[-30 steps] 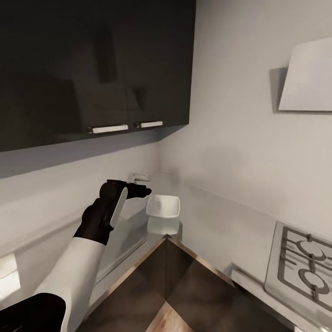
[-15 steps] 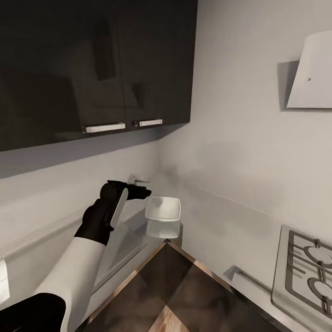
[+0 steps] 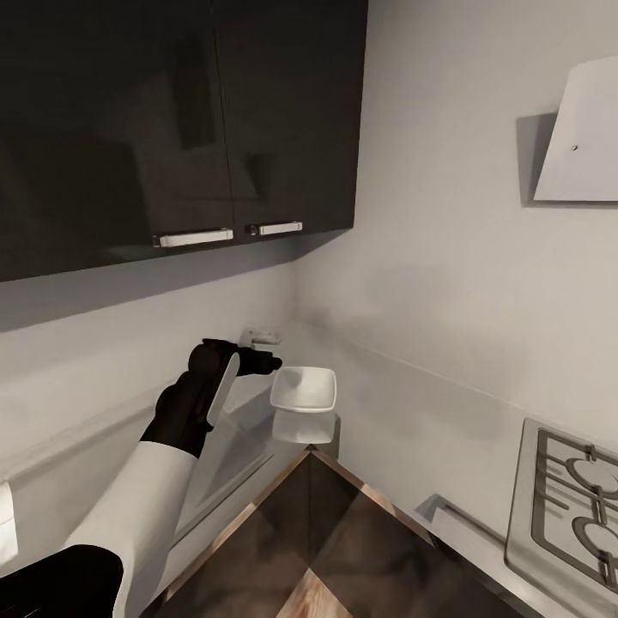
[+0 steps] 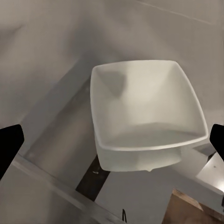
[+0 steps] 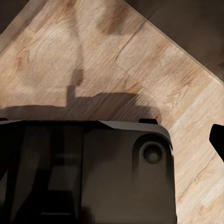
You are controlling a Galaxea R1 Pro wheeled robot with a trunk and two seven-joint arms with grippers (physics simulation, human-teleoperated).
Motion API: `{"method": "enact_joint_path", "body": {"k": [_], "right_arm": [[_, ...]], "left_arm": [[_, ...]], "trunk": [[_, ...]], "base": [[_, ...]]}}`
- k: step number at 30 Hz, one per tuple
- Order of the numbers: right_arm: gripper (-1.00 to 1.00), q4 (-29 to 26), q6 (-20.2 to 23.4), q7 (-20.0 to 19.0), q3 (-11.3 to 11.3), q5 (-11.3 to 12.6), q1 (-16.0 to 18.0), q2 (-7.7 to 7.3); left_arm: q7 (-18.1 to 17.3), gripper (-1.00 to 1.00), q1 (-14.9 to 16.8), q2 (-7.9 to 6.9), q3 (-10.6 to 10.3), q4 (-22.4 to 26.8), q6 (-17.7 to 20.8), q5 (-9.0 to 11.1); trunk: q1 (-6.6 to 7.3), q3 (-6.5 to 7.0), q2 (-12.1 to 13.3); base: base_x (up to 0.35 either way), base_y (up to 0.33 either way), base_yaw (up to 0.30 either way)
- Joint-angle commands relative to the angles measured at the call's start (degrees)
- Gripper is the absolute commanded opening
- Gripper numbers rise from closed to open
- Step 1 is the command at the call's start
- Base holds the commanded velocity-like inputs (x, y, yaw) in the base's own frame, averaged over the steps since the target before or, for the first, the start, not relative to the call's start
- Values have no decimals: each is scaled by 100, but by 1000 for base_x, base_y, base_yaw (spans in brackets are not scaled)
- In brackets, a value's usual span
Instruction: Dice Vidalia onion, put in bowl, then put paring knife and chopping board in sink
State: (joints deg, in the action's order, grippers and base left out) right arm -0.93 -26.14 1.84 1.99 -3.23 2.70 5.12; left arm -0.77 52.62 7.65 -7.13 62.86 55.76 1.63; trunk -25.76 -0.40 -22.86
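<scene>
1. Nearest me in the head view, my left arm [image 3: 129, 506] rises from 7 o'clock, white sleeve running into a black wrist.
2. Beyond it, the left gripper [image 3: 262, 363] reaches toward the corner of the bench [image 3: 249, 446], just beside the bowl's far-left rim.
3. In the left wrist view I see both black fingers [image 4: 9, 144] at opposite edges of the picture, spread wide apart with nothing between them but the bowl [image 4: 144, 112] beyond.
4. The bowl [image 3: 304, 389] is white, square and empty; it sits upright on the bench near the corner of the walls, roughly at the picture's centre, its outer side showing below the rim.
5. At 4 o'clock a hob [image 3: 571, 506] lies on the bench, well apart from the bowl.
6. Farther up, dark cabinets [image 3: 172, 120] hang at 11 o'clock, and a hood [image 3: 579, 137] at 2 o'clock.
7. The right wrist view looks down on wooden floor [image 5: 154, 60] and a black robot part [image 5: 88, 172]; one right finger [image 5: 218, 140] shows at the edge, so I cannot tell that gripper's state.
</scene>
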Motion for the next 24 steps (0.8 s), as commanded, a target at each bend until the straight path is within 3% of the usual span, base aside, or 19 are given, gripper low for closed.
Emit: {"method": "enact_joint_path", "body": {"k": [1, 10, 24], "right_arm": [[100, 5, -12, 15, 21, -32, 2, 3], [100, 5, 3, 216, 17, -29, 2, 15], [100, 5, -9, -121, 12, -45, 2, -2]], "left_arm": [[-2, 100, 2, 0, 1, 1, 23, 13], [-2, 100, 2, 0, 1, 1, 23, 13], [4, 100, 2, 0, 1, -2, 23, 13]], "trunk": [[-2, -4, -6], [-2, -4, -6], [-2, -4, -6]], "base": [[0, 0, 0], [0, 0, 0], [0, 0, 0]]}}
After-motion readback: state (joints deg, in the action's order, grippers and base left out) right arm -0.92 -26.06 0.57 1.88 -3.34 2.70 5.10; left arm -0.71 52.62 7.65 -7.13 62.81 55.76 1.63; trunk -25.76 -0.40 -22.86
